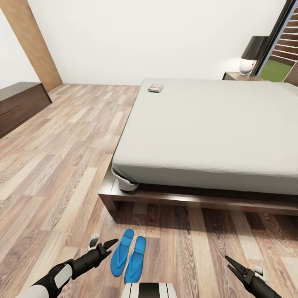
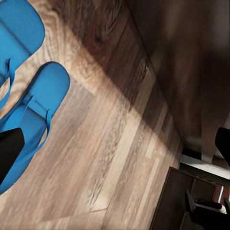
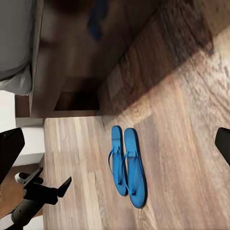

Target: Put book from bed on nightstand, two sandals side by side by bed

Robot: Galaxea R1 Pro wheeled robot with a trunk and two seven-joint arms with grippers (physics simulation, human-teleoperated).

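Note:
Two blue sandals (image 1: 122,252) (image 1: 135,259) lie side by side on the wood floor just in front of the bed's foot corner; they also show as sandals (image 2: 38,105) (image 3: 129,165) in both wrist views. My left gripper (image 1: 103,241) hovers open just left of them, nothing between its fingers (image 2: 9,148). Open and empty too, my right gripper (image 1: 230,264) hangs low over the floor well to their right. The book (image 1: 155,87) rests on the far left corner of the bed (image 1: 207,124). A nightstand (image 1: 236,76) stands beyond the bed's far right side.
A long low dark cabinet (image 1: 18,105) lines the left wall beside a brown door (image 1: 37,45). A white lamp (image 1: 247,66) sits on the nightstand, next to a tall window (image 1: 281,49). The bed's wooden frame (image 1: 124,198) juts out at floor level. Open floor stretches left.

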